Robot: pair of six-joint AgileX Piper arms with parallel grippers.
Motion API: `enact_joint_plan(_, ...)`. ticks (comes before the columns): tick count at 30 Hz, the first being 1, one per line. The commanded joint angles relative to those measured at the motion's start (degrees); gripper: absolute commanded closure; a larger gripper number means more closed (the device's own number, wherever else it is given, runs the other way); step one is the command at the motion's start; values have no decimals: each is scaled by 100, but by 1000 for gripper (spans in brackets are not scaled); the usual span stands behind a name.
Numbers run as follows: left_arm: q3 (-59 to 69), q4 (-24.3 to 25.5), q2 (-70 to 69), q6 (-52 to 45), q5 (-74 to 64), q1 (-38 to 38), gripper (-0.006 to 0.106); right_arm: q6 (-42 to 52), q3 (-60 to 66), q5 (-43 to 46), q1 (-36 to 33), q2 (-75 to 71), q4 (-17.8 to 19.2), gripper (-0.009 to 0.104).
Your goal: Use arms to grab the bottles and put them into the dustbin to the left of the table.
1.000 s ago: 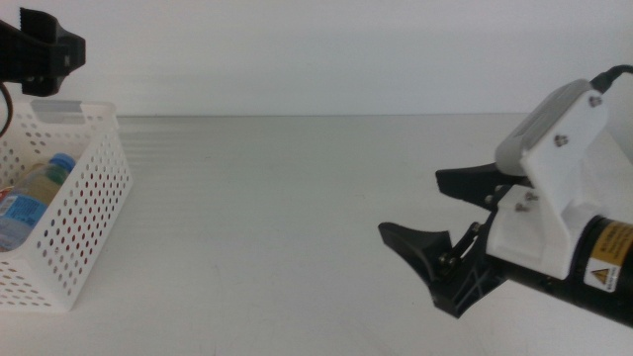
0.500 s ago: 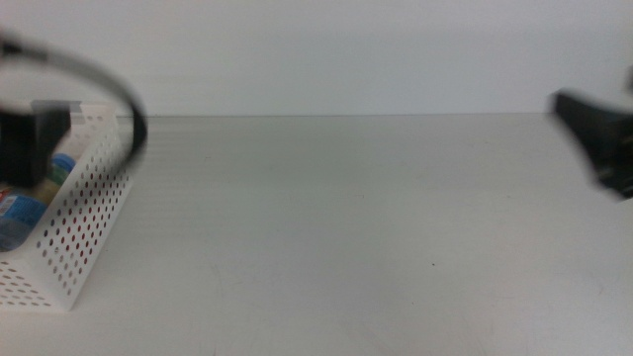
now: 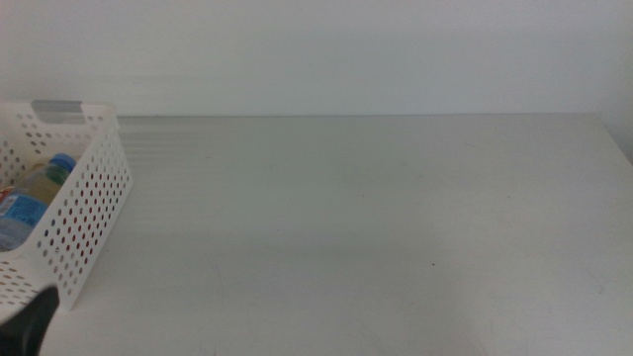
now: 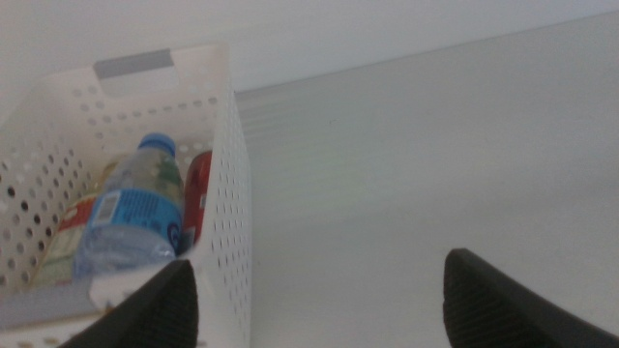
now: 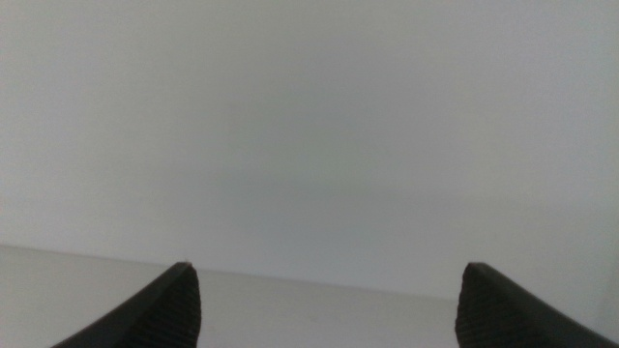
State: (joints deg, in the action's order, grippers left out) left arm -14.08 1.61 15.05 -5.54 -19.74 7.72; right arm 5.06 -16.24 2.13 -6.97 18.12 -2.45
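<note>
The white perforated dustbin (image 3: 94,213) stands at the table's (image 3: 346,218) left edge. In it lie the blue-capped water bottle (image 4: 135,213), the red can (image 4: 198,193) beside it, and a yellowish bottle (image 4: 68,242) mostly hidden beneath the water bottle. In the left wrist view my left gripper (image 4: 319,263) is open and holds nothing, just in front of the dustbin (image 4: 232,145). The middle view shows only one dark tip of it (image 3: 28,318) at the bottom left corner. My right gripper (image 5: 329,267) is open and holds nothing, facing the bare wall; it is out of the middle view.
A grey handle piece (image 3: 57,106) sits on the dustbin's far rim. The table's far edge meets a plain white wall (image 3: 346,59). The table's right edge shows at the far right.
Both arms have pulled out of the middle view, the left one down past the bottom left corner, the right one off to the right. The dustbin and its bottles have not moved.
</note>
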Motion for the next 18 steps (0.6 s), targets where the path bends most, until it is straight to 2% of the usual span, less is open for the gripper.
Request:
enact_joint_plan(1, 182, -6, -401, 64, 448, 8, 21, 29, 281, 386, 150, -445, -46, 16)
enact_joint_plan(11, 1223, -2, -1439, 64, 537, 8, 21, 29, 1715, 379, 213, -1534, -46, 16)
enact_joint_plan(13, 1431, -2, -1602, 64, 600, 8, 21, 29, 1740, 54, 213, -1680, -46, 16)
enact_joint_plan(18, 1611, -2, -1674, 64, 732, 8, 21, 29, 1740, -50, 213, -1938, -46, 16)
